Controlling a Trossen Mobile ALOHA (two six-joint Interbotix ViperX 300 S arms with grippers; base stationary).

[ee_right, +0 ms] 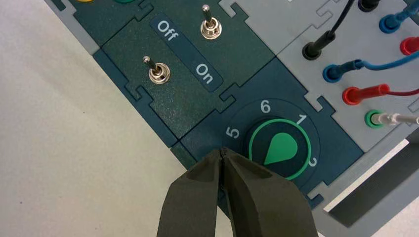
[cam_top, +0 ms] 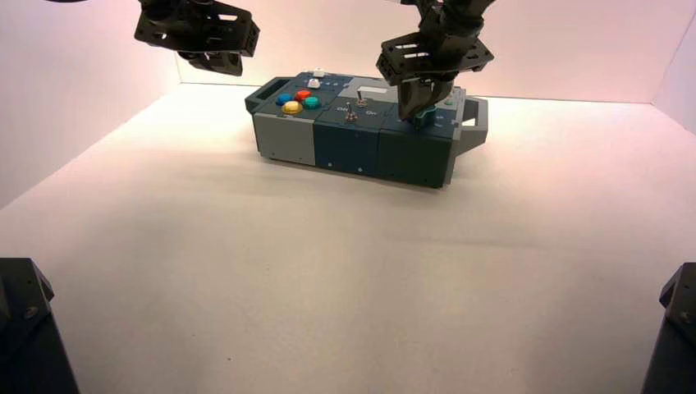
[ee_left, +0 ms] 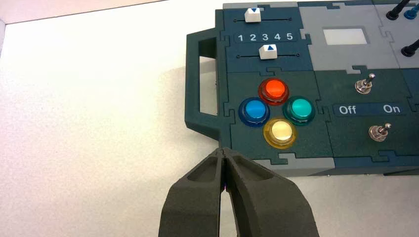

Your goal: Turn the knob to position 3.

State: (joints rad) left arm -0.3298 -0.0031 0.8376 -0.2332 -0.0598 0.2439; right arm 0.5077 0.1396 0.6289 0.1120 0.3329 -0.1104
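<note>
Right wrist view | right claw [ee_right: 222, 150], tips together, beside green teardrop-shaped knob [ee_right: 281, 148], box's [cam_top: 345, 160] near right | tip toward hidden numerals, seemingly 4; turn to 3 likely remains | left claw [ee_left: 224, 149] idle, closed, near box's left end

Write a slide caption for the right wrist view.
Right gripper, fingertips together, beside the green teardrop-shaped knob near the On/Off toggle switches.

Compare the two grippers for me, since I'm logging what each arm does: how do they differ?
The right gripper is over the box's green knob; the left gripper is off the box's edge, near the yellow button. The right gripper seems at work; the left looks idle. Both are shut.
</note>
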